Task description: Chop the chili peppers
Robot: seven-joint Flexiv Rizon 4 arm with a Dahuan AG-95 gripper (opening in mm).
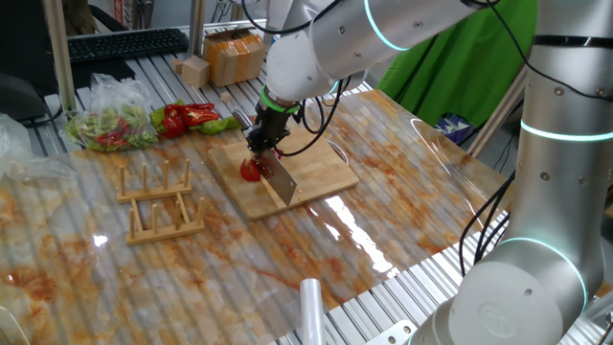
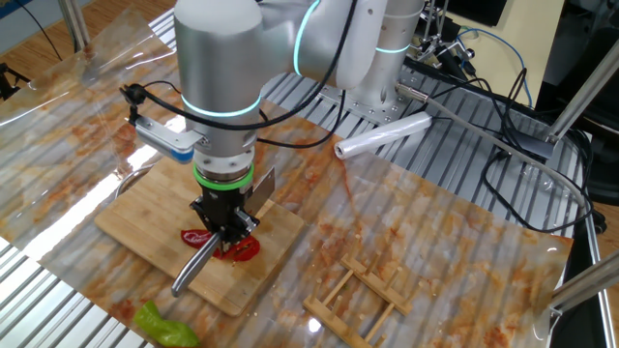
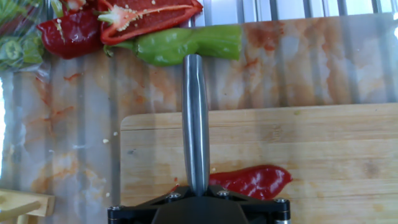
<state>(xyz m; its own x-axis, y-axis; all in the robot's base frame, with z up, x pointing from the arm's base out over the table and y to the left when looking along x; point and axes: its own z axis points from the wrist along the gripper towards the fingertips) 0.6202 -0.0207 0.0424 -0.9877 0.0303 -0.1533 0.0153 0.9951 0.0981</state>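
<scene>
The fingers [image 2: 228, 232] are clamped tight on a knife [image 1: 279, 179] whose blade stands on the board [image 1: 321, 171], beside a red chili [image 1: 251, 171] lying near the board's left edge. Bare board stays free to the right, with open tabletop [image 1: 402, 192] beyond. The hand view shows the knife handle [image 3: 195, 124] reaching past the board's far edge toward a green pepper [image 3: 186, 43], and a fixed view shows the chili [image 3: 252, 181] at the blade.

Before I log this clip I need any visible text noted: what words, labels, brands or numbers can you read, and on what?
No text is readable in any view.
The cardboard box at the far edge of the table: any print is too blurred to read.
The keyboard: key legends are too small to read.
The cutting board, knife and chili pepper carry no markings.
</scene>
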